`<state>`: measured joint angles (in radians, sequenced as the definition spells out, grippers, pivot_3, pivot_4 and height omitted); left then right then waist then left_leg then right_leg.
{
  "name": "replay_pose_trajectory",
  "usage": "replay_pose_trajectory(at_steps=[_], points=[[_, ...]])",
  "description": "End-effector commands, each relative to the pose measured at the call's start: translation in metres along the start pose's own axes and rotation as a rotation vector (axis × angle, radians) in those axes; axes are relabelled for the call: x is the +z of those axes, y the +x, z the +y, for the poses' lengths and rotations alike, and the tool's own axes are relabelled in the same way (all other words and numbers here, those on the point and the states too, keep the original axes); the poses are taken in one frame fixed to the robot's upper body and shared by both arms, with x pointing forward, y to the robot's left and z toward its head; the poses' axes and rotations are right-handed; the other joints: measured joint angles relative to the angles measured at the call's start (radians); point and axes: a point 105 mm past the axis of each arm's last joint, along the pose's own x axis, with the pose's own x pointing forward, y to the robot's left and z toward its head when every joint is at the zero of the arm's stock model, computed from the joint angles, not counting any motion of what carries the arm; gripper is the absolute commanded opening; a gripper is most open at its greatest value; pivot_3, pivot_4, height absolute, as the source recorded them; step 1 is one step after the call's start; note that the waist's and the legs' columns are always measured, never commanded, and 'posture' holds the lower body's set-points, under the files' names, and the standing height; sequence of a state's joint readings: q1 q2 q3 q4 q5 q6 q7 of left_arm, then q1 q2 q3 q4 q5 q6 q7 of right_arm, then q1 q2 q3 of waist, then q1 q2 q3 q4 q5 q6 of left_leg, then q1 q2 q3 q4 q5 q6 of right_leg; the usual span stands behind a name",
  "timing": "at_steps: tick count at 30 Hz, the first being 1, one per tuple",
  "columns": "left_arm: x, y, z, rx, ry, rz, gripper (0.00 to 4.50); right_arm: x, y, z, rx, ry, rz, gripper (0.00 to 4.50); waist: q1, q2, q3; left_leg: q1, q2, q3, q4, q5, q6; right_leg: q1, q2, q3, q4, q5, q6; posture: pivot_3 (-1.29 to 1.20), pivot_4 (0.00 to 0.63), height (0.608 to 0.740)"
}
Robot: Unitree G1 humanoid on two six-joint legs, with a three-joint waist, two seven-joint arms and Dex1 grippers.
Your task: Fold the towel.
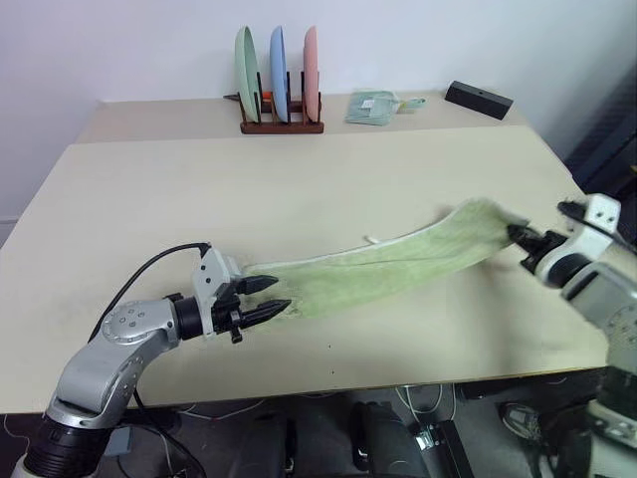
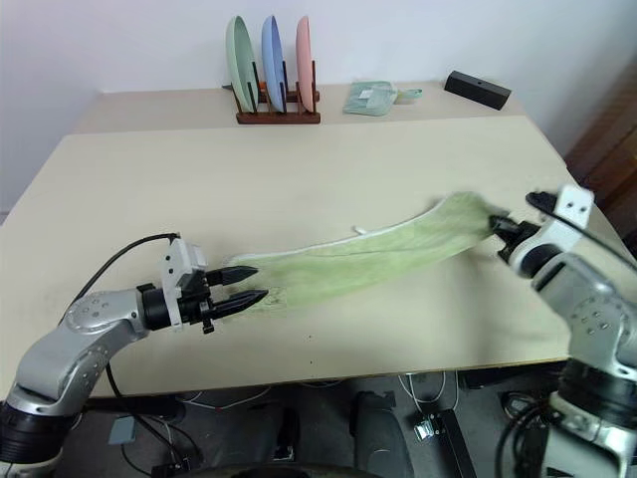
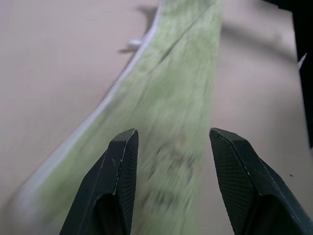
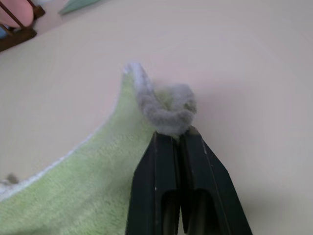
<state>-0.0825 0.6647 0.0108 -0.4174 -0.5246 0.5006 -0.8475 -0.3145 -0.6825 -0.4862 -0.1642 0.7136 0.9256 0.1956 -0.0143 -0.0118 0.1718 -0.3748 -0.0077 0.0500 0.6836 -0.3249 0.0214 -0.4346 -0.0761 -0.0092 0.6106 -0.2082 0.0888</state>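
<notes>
Left eye view: rack (image 1: 282,125) holds three upright plates (image 1: 279,72).

You see a light green towel (image 1: 398,261) with white edging and a dark printed mark beside your left pincer (image 1: 267,299), whose fingers are black. The counter (image 1: 249,189) is pale beige; green, blue and pink plates (image 1: 279,72) stand in a dark brown rack (image 1: 282,125).

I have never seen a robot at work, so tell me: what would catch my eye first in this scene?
First, the towel, a light green cloth stretched in a long band across the pale table between two arms. The right end effector is shut on one bunched corner, while the left end effector has its fingers apart at the other end. At the far edge, three plates stand upright in a wooden rack.
</notes>
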Motion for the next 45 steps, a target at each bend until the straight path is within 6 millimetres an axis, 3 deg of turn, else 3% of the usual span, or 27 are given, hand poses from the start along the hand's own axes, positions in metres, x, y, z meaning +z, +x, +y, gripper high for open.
replay_pose_trajectory(at_steps=[1,3,6,10,15,21,25,27,28,31,35,37,40,45], points=[[0.007,0.001,0.001,-0.006,0.039,-0.021,2.35,-0.002,0.0,0.047,0.217,-0.371,0.011,0.03,-0.001,0.0,0.0,0.0,0.0,0.0,0.0,0.0,0.0,0.0,0.0,0.0,0.0,0.0,0.0,0.0,0.15,0.74],[0.007,0.002,0.001,-0.005,0.043,-0.021,2.35,-0.007,-0.001,0.06,0.287,-0.475,0.022,0.03,-0.002,0.0,0.0,0.0,0.001,0.0,0.0,0.0,0.0,0.0,0.001,0.0,0.0,0.0,0.001,0.0,0.15,0.74],[0.006,0.001,0.0,-0.003,0.046,-0.019,2.35,-0.032,-0.011,0.099,0.515,-0.744,0.06,0.03,0.004,0.0,0.001,0.0,0.0,0.0,0.0,0.0,0.0,0.0,0.0,0.0,0.0,0.0,0.001,0.0,0.15,0.74],[0.006,0.0,-0.001,0.008,0.045,-0.022,2.35,-0.054,-0.021,0.125,0.692,-0.868,0.093,0.03,0.004,-0.001,0.001,0.0,0.0,0.0,0.001,0.0,0.0,0.0,-0.001,0.0,-0.001,-0.001,0.001,0.0,0.15,0.74],[0.005,0.0,-0.002,0.013,0.042,-0.023,2.35,-0.075,-0.021,0.132,0.764,-0.976,0.127,0.03,0.005,-0.002,0.001,0.0,0.0,0.0,0.001,0.0,0.0,0.0,-0.002,0.0,-0.001,-0.001,0.0,0.0,0.15,0.74],[0.005,0.0,-0.001,0.012,0.043,-0.019,2.35,-0.079,-0.008,0.126,0.742,-1.003,0.13,0.03,0.005,-0.002,0.001,0.0,-0.001,0.0,0.001,0.0,0.0,0.0,-0.003,0.0,-0.001,-0.001,0.0,0.0,0.15,0.74],[0.005,-0.001,-0.001,0.015,0.044,-0.016,2.35,-0.076,-0.017,0.124,0.809,-0.972,0.155,1.29,0.007,-0.002,0.001,0.0,0.0,0.0,0.001,0.0,0.0,0.0,-0.003,-0.001,0.0,-0.001,0.0,0.0,0.15,0.74],[0.005,-0.003,-0.002,0.017,0.04,-0.014,2.35,-0.064,-0.02,0.125,0.81,-0.912,0.125,2.38,0.007,-0.002,0.001,0.0,-0.001,0.0,0.001,0.0,0.0,0.0,-0.004,-0.001,0.0,-0.001,0.0,0.0,0.15,0.74],[0.003,-0.005,-0.002,0.023,0.034,-0.009,2.35,-0.046,-0.025,0.125,0.828,-0.817,0.089,2.8,0.006,-0.002,0.001,0.0,-0.001,0.0,0.001,0.0,0.0,0.0,-0.004,-0.001,0.0,-0.001,0.0,0.0,0.15,0.74],[-0.002,-0.01,-0.003,0.04,0.005,0.002,2.35,-0.01,-0.034,0.123,0.867,-0.595,0.023,2.66,0.004,-0.002,0.002,0.0,-0.001,0.0,0.001,0.0,0.0,0.0,-0.005,0.0,0.0,0.0,0.0,0.0,0.15,0.74],[-0.006,-0.01,-0.006,0.059,-0.068,-0.016,2.35,-0.005,-0.016,0.112,0.757,-0.54,0.0,0.96,0.004,-0.003,0.001,0.0,0.001,-0.002,0.001,0.0,0.0,0.0,-0.006,0.0,0.0,0.0,-0.001,0.0,0.15,0.74],[-0.01,-0.01,-0.012,0.064,-0.103,-0.023,2.35,-0.016,-0.003,0.112,0.724,-0.537,0.013,0.04,0.004,-0.002,0.001,0.0,0.001,-0.002,0.0,0.0,0.0,0.0,-0.006,0.0,0.0,0.0,-0.001,0.0,0.15,0.74],[-0.016,-0.009,-0.02,0.066,-0.14,-0.018,2.35,-0.039,0.012,0.117,0.719,-0.545,0.03,0.04,0.003,-0.002,0.001,0.0,0.0,-0.001,0.0,0.0,0.0,0.0,-0.007,0.0,-0.001,0.0,-0.001,0.0,0.15,0.74],[-0.017,-0.01,-0.032,0.083,-0.196,-0.032,2.35,-0.086,0.034,0.106,0.674,-0.561,0.089,0.04,0.005,-0.002,0.001,0.0,0.0,-0.001,0.001,0.0,0.0,0.0,-0.007,0.0,0.0,0.0,-0.001,0.0,0.15,0.74]])
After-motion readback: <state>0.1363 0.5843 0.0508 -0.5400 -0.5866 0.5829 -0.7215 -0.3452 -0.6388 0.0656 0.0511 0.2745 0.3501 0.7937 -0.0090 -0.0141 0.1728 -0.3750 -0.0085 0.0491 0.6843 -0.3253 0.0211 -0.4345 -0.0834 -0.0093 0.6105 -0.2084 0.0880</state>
